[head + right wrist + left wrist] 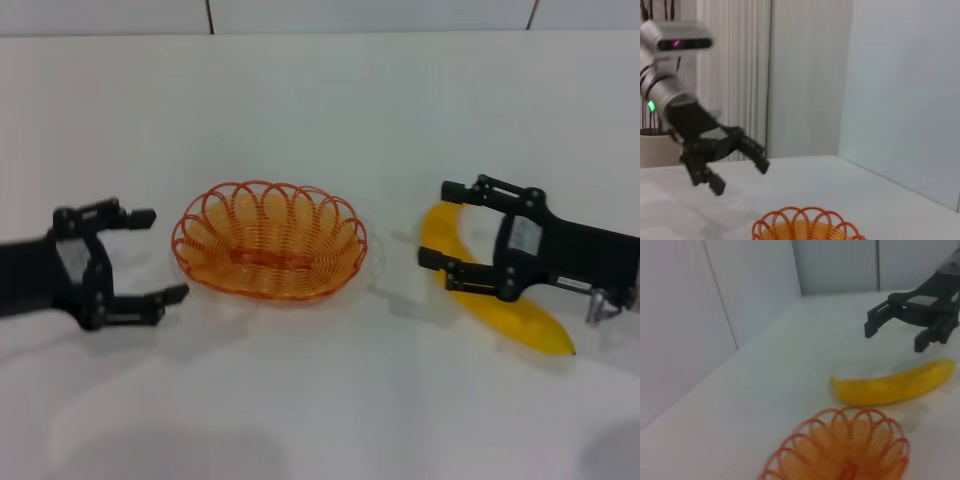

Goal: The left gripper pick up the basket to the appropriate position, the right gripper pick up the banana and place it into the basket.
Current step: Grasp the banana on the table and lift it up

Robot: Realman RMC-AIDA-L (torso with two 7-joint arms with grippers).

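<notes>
Step in hand, as I judge it: the approach — nothing lifted now, neither object gripped

Orange wire basket [270, 240] sits empty on the white table [320, 110], about mid-scene. Banana [500, 300] lies flat on the table to the basket's right, apart from it, not touching

Left gripper [145, 255] at the basket's left side, just beside the rim but clear of it. Fingers spread wide, pointing toward the basket, one finger farther back, one nearer the camera. Arm comes in low from the left edge, roughly level with the table

Right gripper [435, 225] over the banana's far half, fingers spread, tips pointing toward the basket. Left wrist view shows it hanging above the banana with a gap below, no contact. Arm reaches in from the right

Next move, by my reading: left gripper stays open beside the basket. Right gripper needs to drop and straddle the banana across its width
</notes>
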